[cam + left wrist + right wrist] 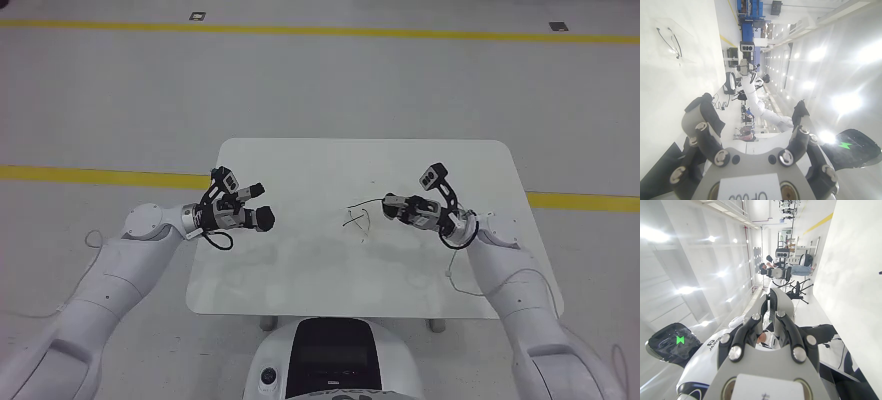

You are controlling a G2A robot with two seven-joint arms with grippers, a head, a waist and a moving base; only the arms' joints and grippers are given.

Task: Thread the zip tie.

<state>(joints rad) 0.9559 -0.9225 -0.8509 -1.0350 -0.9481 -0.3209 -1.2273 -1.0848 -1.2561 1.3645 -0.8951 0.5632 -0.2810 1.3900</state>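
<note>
Thin black zip ties (356, 215) lie on a clear plastic sheet (680, 36) near the middle of the white table (300, 170); in the left wrist view the zip ties (675, 44) rest flat, crossing each other. My left gripper (268, 217) hovers left of them, open and holding nothing (753, 104). My right gripper (388, 206) is just right of the ties, pointing at them. Its fingers (773, 302) are pressed close together and hold the end of a thin black zip tie. The two grippers face each other across the ties.
Bare table surface surrounds the sheet on all sides. A thin cable (456, 272) hangs by the right arm near the table's right front. The table's far edge (360, 141) borders open floor with a yellow line (90, 174).
</note>
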